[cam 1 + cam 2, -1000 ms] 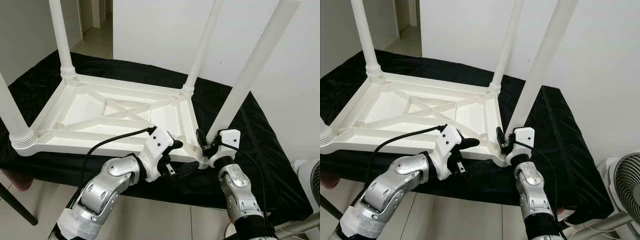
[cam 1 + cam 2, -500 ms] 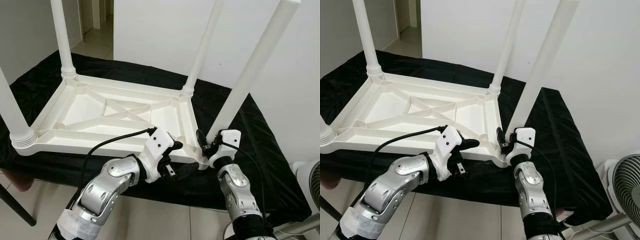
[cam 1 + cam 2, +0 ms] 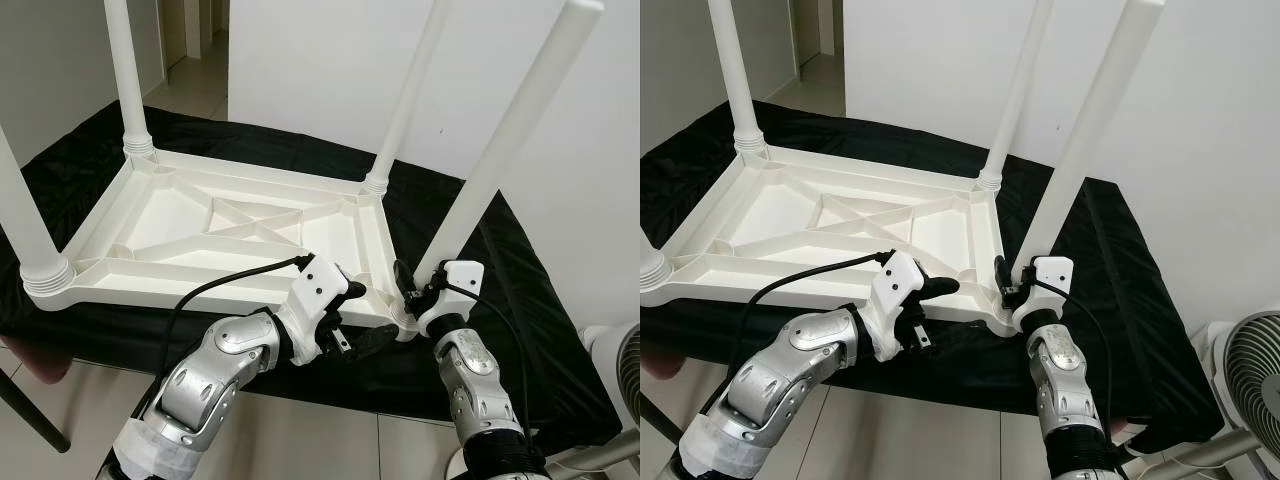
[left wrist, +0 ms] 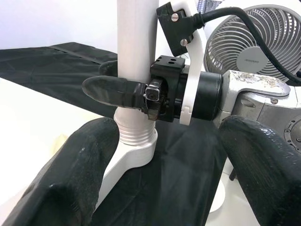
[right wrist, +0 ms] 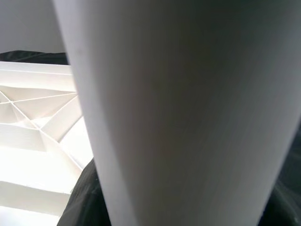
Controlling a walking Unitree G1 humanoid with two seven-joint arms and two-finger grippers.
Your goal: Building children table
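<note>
Inverted white children's table [image 3: 230,225] on a black-draped worktop [image 3: 500,290], four legs pointing up. Right hand [image 4: 136,92] clamped around the near-right leg [image 3: 500,150] just above its socket. Left hand [image 3: 362,320], fingers spread apart, just beside that corner, holding nothing.

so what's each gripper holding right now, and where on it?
The right gripper is shut on the near-right table leg, low down, just above its threaded base. The left gripper is open beside that corner, holding nothing.
</note>
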